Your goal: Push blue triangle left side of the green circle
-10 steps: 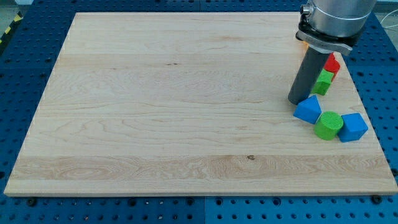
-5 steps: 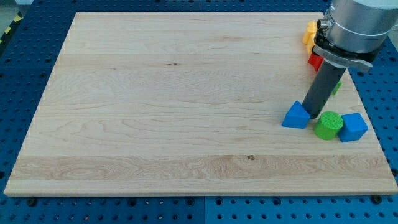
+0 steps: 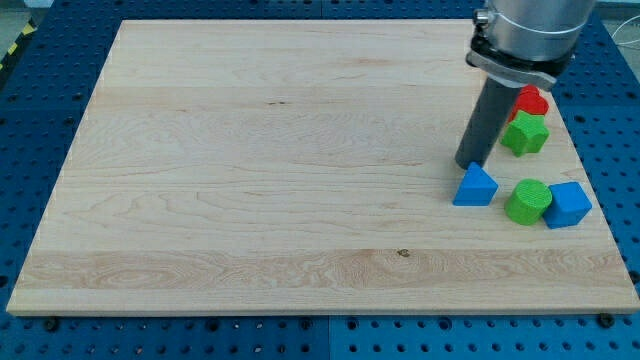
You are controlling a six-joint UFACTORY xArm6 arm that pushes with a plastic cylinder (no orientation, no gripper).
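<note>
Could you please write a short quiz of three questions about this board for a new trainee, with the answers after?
1. True or false: my tip is at the view's bottom side of the blue triangle.
2. Which block touches the green circle on the view's right? A) red block B) blue cube C) green star-like block
3. Fill in: the blue triangle lies to the view's ____ of the green circle.

Key
1. False: the tip is just above the triangle, toward the view's top.
2. B, the blue cube. The red block and green star-like block lie farther up.
3. left
</note>
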